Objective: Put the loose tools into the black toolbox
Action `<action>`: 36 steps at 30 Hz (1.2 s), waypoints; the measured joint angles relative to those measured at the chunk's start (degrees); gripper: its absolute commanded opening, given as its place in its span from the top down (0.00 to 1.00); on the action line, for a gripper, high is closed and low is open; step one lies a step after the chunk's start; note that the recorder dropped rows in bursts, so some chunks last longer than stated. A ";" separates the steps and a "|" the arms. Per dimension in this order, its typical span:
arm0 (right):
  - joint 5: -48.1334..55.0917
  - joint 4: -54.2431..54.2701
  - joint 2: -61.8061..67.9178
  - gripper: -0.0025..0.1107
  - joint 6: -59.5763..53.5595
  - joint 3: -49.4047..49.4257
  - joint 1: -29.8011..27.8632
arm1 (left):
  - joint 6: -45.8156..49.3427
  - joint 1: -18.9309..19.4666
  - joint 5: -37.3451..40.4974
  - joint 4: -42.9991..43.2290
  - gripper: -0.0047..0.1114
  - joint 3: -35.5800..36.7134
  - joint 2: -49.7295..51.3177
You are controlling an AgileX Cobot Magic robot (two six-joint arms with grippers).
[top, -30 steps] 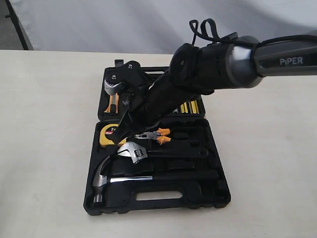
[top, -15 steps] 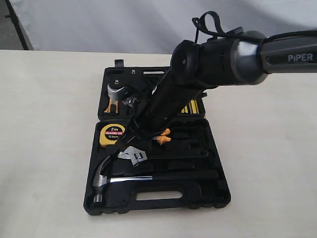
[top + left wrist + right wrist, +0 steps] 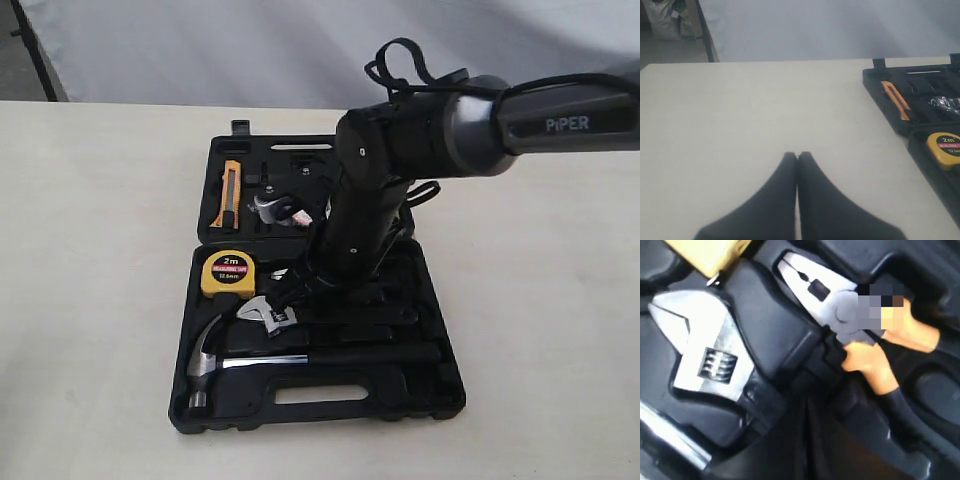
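Set on a broad cream tabletop [image 3: 90,300], matte and faintly smudged, running back to a straight far edge. Backed by a pale grey-white wall or sheet [image 3: 200,50] across the whole width, plain and unmarked, with a dark slanted post [image 3: 38,55] at the far left corner and a strip of grey floor [image 3: 12,70] beside it. Lit softly and evenly, with only faint shadows on the table, and, past the post in the left wrist view, pale bundled sacks [image 3: 667,20] lying on the floor.

Open black toolbox [image 3: 322,417] on cream table [image 3: 95,300]
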 measured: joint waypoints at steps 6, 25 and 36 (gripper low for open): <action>2.75 -0.11 1.33 0.98 2.17 -2.69 0.00 | 0.00 0.00 0.00 0.00 0.95 0.00 0.00; 3.39 -3.77 -55.09 0.98 13.82 34.16 -31.54 | 0.00 0.00 0.00 0.00 0.95 0.00 0.00; 0.89 -3.80 -90.65 0.98 15.08 40.18 -31.78 | 0.00 0.00 0.00 0.00 0.95 0.00 0.00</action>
